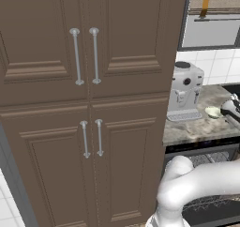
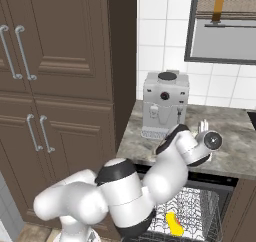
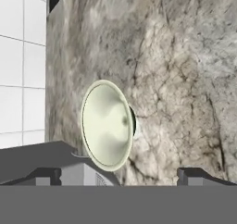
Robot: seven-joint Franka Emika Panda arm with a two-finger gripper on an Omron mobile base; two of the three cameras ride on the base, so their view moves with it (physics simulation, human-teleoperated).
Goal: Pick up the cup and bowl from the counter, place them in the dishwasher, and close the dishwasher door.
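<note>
Tall brown cabinets (image 1: 84, 104) with silver bar handles (image 1: 86, 56) take up the left side. Next to them the stone surface (image 2: 240, 146) runs along a white tiled wall (image 2: 160, 36), window (image 2: 225, 26) above it. Under the surface the dishwasher (image 1: 206, 184) stands open, wire rack (image 2: 200, 206) out, and the yellow cup (image 2: 173, 222) lies in the rack. White arm (image 2: 125, 191) reaches up over the surface edge. Silver coffee machine (image 2: 165, 103) sits at the back of the surface near the cabinets. Bowl (image 3: 107, 125), pale cream-green, rests on the surface just right of the machine. Gripper (image 3: 118, 179) hovers above the bowl, jaws spread wide, grasping nothing.
</note>
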